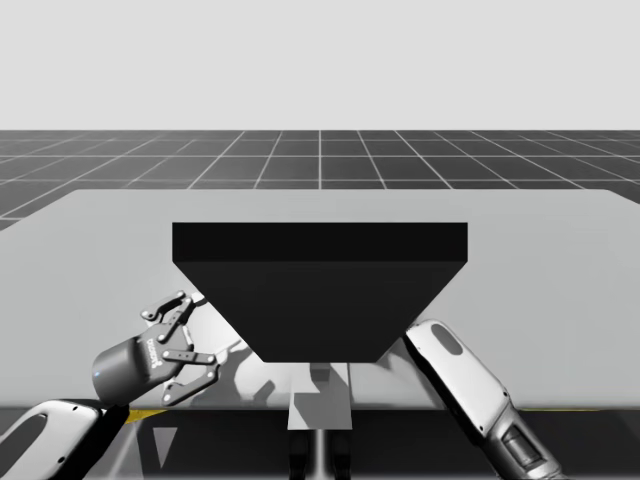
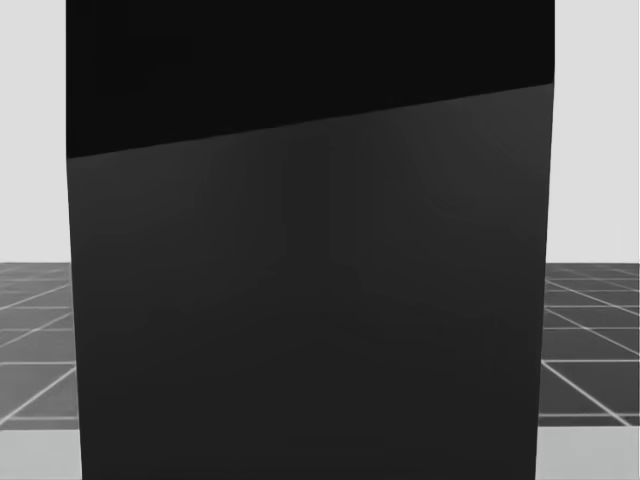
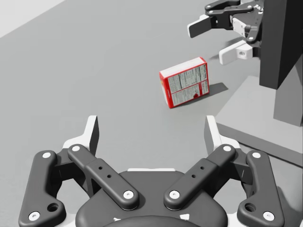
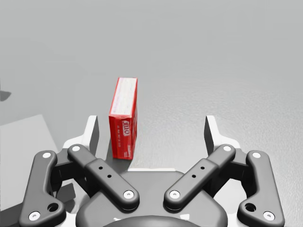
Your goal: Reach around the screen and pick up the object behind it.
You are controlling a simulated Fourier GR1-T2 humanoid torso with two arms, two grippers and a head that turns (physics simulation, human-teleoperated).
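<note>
Both tools spread wide, red box (image 3: 185, 82) unheld on the table (image 1: 560, 260).
From my left tool (image 3: 151, 127) the box stands on edge ahead at about 1 o'clock, near the foot of the black screen (image 1: 320, 280) — my right tool (image 3: 210, 42) hangs beyond it, apart. In the right wrist view the box sits just ahead at 11 o'clock, close by one finger — whether it touches, I cannot tell.

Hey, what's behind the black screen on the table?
A red rectangular box stands on edge on the grey table, just ahead of my open right gripper, which is not touching it. In the high view the black upright screen covers the tabletop directly behind it.
</note>
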